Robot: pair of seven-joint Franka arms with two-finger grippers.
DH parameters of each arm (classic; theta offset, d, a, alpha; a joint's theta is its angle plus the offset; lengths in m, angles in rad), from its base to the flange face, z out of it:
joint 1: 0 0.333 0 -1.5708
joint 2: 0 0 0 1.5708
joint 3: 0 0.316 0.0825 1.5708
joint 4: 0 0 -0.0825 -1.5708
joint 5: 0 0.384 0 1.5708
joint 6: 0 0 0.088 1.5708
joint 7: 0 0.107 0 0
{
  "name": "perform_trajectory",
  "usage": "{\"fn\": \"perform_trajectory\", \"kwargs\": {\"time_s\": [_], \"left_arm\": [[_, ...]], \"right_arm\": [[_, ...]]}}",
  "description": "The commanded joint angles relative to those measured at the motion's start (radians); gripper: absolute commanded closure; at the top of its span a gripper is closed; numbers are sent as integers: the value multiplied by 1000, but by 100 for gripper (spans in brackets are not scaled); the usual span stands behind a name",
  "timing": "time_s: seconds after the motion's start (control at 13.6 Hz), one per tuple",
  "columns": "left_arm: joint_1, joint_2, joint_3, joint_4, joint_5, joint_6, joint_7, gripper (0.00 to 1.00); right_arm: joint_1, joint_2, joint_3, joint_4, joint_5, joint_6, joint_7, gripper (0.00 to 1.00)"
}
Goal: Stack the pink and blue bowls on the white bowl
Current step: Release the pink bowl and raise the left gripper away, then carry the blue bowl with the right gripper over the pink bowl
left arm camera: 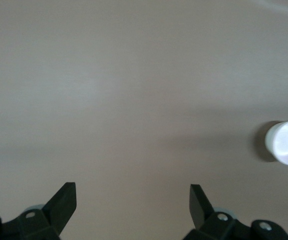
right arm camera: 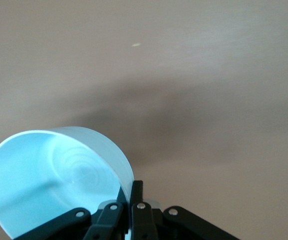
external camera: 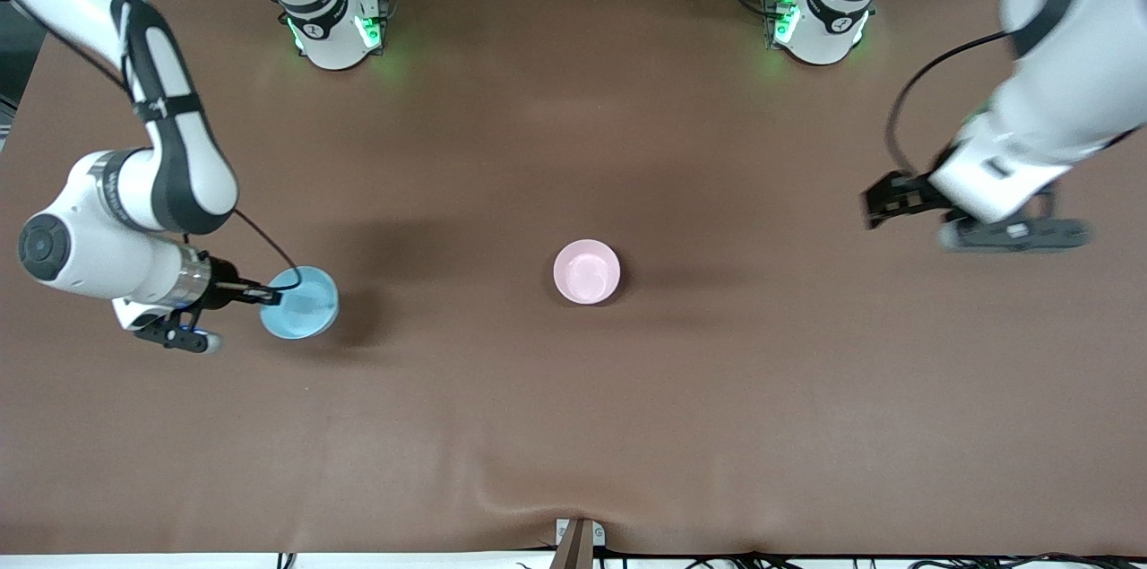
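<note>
The light blue bowl (external camera: 303, 304) hangs tilted in my right gripper (external camera: 269, 293), which is shut on its rim over the right arm's end of the table. In the right wrist view the fingers (right arm camera: 138, 189) pinch the wall of the blue bowl (right arm camera: 49, 190). The pale pink bowl (external camera: 587, 271) stands upright at the table's middle and also shows in the left wrist view (left arm camera: 286, 142). No separate white bowl shows. My left gripper (external camera: 885, 200) is open and empty in the air over the left arm's end of the table, its jaws wide apart (left arm camera: 133, 190).
The brown table cover (external camera: 573, 426) is bare around the bowls. The two arm bases (external camera: 336, 22) (external camera: 820, 18) stand at the edge farthest from the front camera. A small bracket (external camera: 578, 538) sits at the nearest edge.
</note>
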Motion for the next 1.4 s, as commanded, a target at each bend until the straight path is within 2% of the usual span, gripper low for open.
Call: {"fn": "perform_trajectory", "kwargs": {"time_s": [0.0, 0.37, 0.52, 0.66, 0.96, 1.03, 1.33], "left_arm": [[111, -76, -5, -35, -22, -43, 111, 0], [211, -173, -2, -41, -29, -129, 144, 0], [252, -239, 11, -78, -139, -141, 141, 0], [257, -294, 14, -101, -169, -157, 132, 0], [248, -264, 0, -49, -172, -177, 95, 0], [242, -223, -5, -21, -167, -177, 95, 0], [229, -176, -44, 25, -161, -172, 92, 0]], "right_arm": [[105, -61, -4, -23, 25, -9, 142, 100], [341, -77, -4, -11, 26, 3, 550, 100], [412, -64, -4, 6, 28, 28, 679, 100], [461, -34, -6, 24, 28, 63, 766, 100], [540, 32, -6, 28, 28, 204, 912, 100], [567, 49, -6, 26, 28, 228, 915, 100], [624, 130, -6, 28, 25, 365, 911, 100]]}}
